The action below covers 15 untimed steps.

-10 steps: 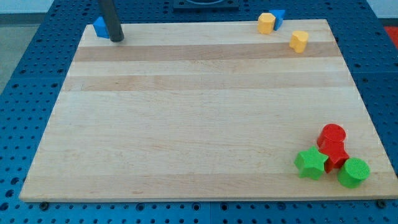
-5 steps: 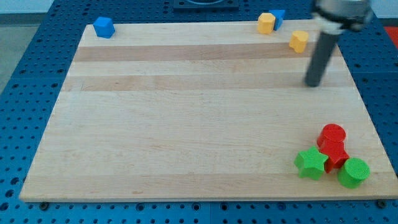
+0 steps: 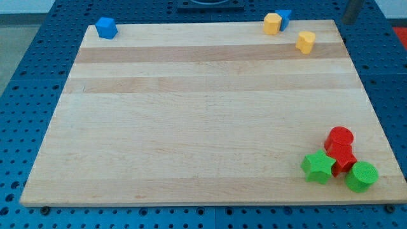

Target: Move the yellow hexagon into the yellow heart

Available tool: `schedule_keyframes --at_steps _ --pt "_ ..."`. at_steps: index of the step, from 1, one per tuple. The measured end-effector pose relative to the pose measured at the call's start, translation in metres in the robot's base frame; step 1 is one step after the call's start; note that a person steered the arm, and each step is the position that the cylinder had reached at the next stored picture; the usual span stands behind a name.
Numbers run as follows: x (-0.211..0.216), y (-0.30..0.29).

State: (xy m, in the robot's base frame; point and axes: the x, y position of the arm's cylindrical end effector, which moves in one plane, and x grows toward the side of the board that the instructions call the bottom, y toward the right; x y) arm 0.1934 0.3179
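The yellow hexagon sits at the top edge of the wooden board, touching a blue block behind it. The yellow heart lies a little below and to the right of the hexagon, apart from it. My tip shows at the view's top right, just beyond the board's top right corner, to the right of both yellow blocks and touching neither.
A blue cube sits at the board's top left corner. At the bottom right is a tight cluster: a red cylinder, a red block, a green star and a green cylinder.
My tip swept from the blue cube at the top left across to the right side, then up to the top right corner. No block has moved.
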Motion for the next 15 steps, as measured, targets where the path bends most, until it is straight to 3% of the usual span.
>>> schedule_keyframes --at_steps 2,5,8,10,11,12,13,14,15 --pt "0.0 -0.086" --pt "0.002 -0.126" --pt "0.037 -0.155" --pt "0.058 -0.132" --pt "0.079 -0.171" --pt "0.072 -0.229" --pt "0.04 -0.249" --pt "0.004 -0.249" --pt "0.0 -0.237"
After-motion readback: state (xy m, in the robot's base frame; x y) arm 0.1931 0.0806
